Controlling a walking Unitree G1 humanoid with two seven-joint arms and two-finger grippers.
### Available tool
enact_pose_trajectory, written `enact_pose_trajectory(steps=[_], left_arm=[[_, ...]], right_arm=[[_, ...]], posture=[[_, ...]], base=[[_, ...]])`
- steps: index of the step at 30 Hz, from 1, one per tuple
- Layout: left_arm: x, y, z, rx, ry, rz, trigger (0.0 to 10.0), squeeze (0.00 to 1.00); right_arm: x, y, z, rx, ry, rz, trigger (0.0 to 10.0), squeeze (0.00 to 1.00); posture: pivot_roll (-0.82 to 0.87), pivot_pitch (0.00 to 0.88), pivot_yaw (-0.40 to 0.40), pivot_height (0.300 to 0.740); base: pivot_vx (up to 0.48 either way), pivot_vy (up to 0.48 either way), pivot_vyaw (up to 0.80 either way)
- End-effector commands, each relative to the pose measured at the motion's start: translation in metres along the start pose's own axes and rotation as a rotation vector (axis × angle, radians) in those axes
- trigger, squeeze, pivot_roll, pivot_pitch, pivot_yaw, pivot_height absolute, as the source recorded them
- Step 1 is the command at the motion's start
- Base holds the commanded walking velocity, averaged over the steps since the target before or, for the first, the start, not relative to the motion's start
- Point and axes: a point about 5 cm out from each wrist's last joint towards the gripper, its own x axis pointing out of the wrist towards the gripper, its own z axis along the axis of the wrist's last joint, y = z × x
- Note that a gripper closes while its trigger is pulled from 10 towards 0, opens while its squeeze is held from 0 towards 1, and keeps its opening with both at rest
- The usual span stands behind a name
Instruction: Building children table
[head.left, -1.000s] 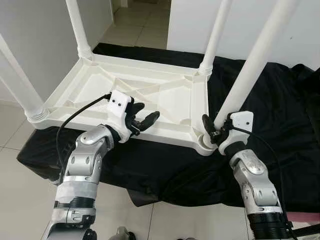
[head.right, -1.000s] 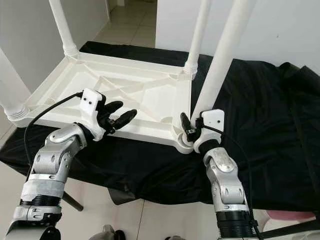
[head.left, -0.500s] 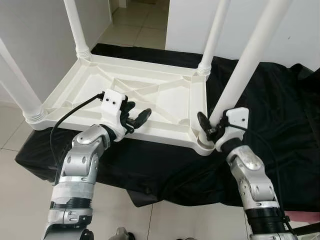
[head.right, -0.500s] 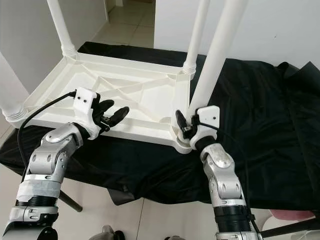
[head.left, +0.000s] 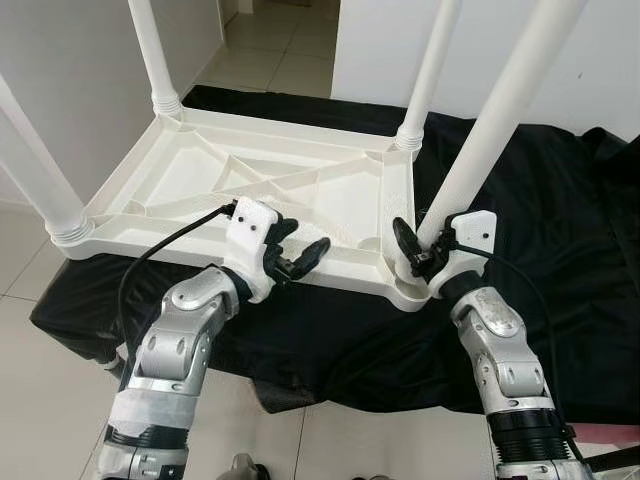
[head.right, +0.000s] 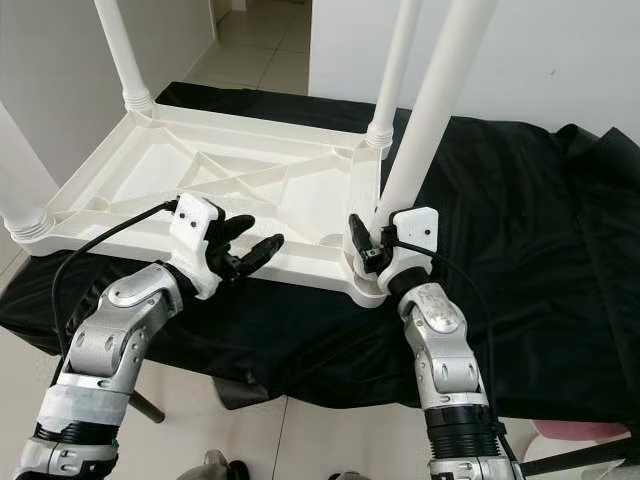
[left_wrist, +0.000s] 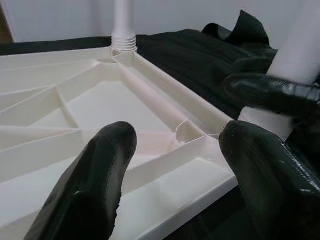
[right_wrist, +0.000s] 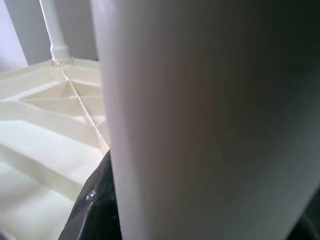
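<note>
The white tabletop (head.left: 270, 180) lies upside down on the black-draped counter (head.left: 560, 250), legs up for fitting. The right end effector (head.left: 418, 252) is clamped round the near corner leg (head.left: 490, 130), apparently seating it. The left end effector (head.left: 298, 252), fingers apart, hovers over the near rim, likely to brace it.

R gripper (head.left: 415, 246) clamps table leg (head.left: 490, 140); L gripper (head.left: 297, 252) jaws apart.

the upturned table top (head.left: 270, 180) is plain white, ribbed underneath, and its legs (head.left: 495, 130) are the same white. at 3 o'clock a plain black cloth (head.left: 560, 250) spreads. silver arms end in black fingers (left_wrist: 90, 195), white wrist housings. pale grey floor tiles (head.left: 265, 45) at 12 o'clock.
</note>
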Motion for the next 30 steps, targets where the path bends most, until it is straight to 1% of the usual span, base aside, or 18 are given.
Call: enact_pose_trajectory(steps=[1,3,4,5,6,9,12,15,17,25,28,30], left_arm=[[-0.002,-0.010,-0.002,-0.001,0.011,-0.151,10.0,0.00],[-0.003,-0.020,-0.002,0.048,0.025,-0.213,10.0,0.00],[-0.003,-0.020,-0.002,0.048,0.025,-0.213,10.0,0.00],[-0.004,-0.024,-0.003,0.076,0.032,-0.231,10.0,0.00],[-0.004,-0.024,-0.003,0.076,0.032,-0.231,10.0,0.00],[-0.003,-0.025,-0.001,0.077,0.030,-0.221,10.0,0.00],[-0.004,-0.025,0.000,0.078,0.028,-0.215,10.0,0.00],[-0.005,-0.024,0.001,0.082,0.028,-0.206,10.0,0.00],[-0.006,-0.021,0.003,0.087,0.028,-0.189,10.0,0.00],[-0.008,-0.018,0.003,0.099,0.036,-0.173,10.0,0.00],[-0.009,-0.017,0.003,0.102,0.038,-0.170,10.0,0.00],[-0.009,-0.016,0.003,0.108,0.041,-0.170,10.0,0.00]], right_arm=[[0.000,-0.001,0.001,0.000,-0.010,0.001,10.0,0.00],[-0.004,0.002,-0.012,-0.092,0.048,0.078,10.0,0.00],[-0.004,0.002,-0.012,-0.092,0.048,0.078,10.0,0.00],[-0.008,0.004,-0.022,-0.156,0.091,0.128,10.0,0.00],[-0.008,0.004,-0.022,-0.156,0.091,0.128,10.0,0.00],[-0.012,0.002,-0.030,-0.208,0.121,0.148,10.0,0.00],[-0.014,0.002,-0.035,-0.230,0.138,0.156,10.0,0.00],[-0.015,0.002,-0.039,-0.236,0.150,0.166,10.0,0.00],[-0.020,0.002,-0.044,-0.240,0.161,0.184,10.0,0.00],[-0.028,-0.001,-0.048,-0.219,0.162,0.187,10.0,0.00],[-0.029,0.001,-0.049,-0.219,0.157,0.196,10.0,0.00],[-0.028,0.005,-0.048,-0.200,0.143,0.216,10.0,0.00]], posture=[[0.00,0.080,-0.022,0.740],[0.00,0.077,-0.026,0.740],[0.00,0.077,-0.026,0.740],[0.00,0.076,-0.027,0.740],[0.00,0.076,-0.027,0.740],[0.01,0.077,-0.029,0.740],[0.01,0.077,-0.030,0.740],[0.01,0.077,-0.030,0.740],[0.01,0.075,-0.034,0.740],[0.01,0.072,-0.034,0.740],[0.01,0.072,-0.032,0.740],[0.01,0.070,-0.029,0.740]], base=[[0.000,0.000,0.00],[0.000,0.000,0.00],[0.000,0.000,0.00],[0.000,0.000,0.00],[0.000,0.000,0.00],[0.000,0.000,0.00],[0.000,0.000,0.00],[0.000,0.000,0.00],[0.000,0.000,0.00],[0.000,0.000,0.00],[0.000,0.000,0.00],[0.000,0.000,0.00]])
